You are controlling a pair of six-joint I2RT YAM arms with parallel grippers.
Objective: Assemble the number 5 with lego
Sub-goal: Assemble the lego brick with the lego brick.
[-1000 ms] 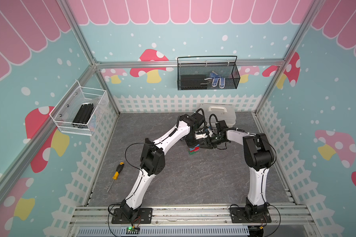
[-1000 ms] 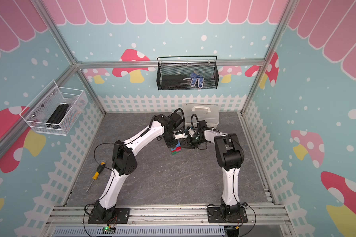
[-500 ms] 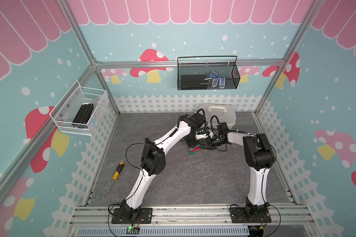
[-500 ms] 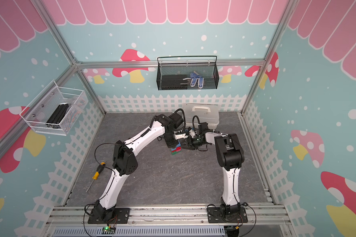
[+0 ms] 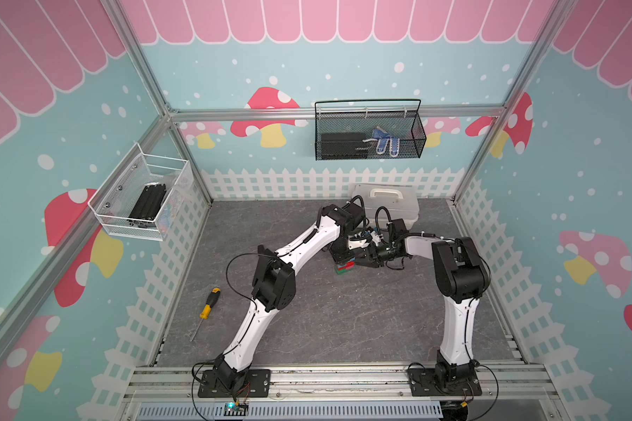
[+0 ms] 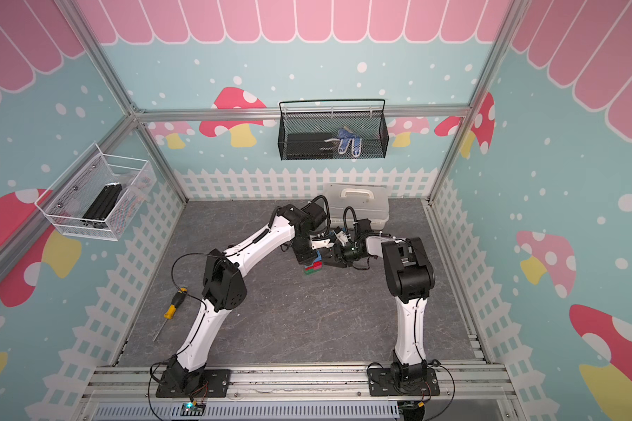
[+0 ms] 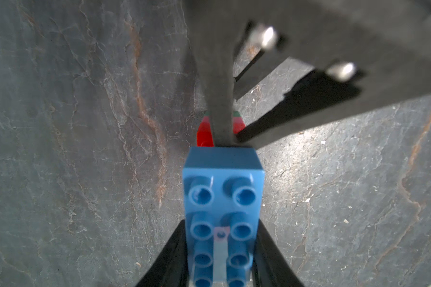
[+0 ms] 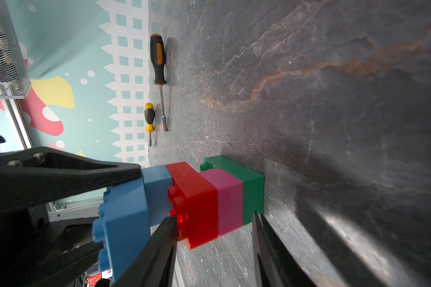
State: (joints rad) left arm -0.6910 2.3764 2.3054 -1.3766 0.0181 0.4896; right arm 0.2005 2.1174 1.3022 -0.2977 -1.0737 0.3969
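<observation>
The lego stands as one stack (image 5: 344,268) (image 6: 313,266) on the grey table, shaped like the number 5. From the table up it is green (image 8: 249,188), pink (image 8: 228,196), red (image 8: 197,198), short blue (image 8: 157,181), then long blue (image 8: 122,218) (image 7: 222,179). My left gripper (image 5: 345,259) (image 7: 222,223) points down from above. Its fingers (image 7: 169,251) lie close along both sides of the long blue brick. My right gripper (image 5: 362,261) (image 8: 213,218) comes in from the side and straddles the red, pink and green bricks. Whether either pair of jaws touches the bricks does not show.
A yellow-handled screwdriver (image 5: 207,310) (image 8: 149,116) lies near the left fence, and an orange-and-black driver (image 8: 158,59) lies well apart from it. A white case (image 5: 387,204) stands at the back, just behind both wrists. Wire baskets (image 5: 143,204) (image 5: 369,135) hang on the walls.
Both grippers stay at the stack, and the stack stands in the same spot. No clear movement shows in the top views.
</observation>
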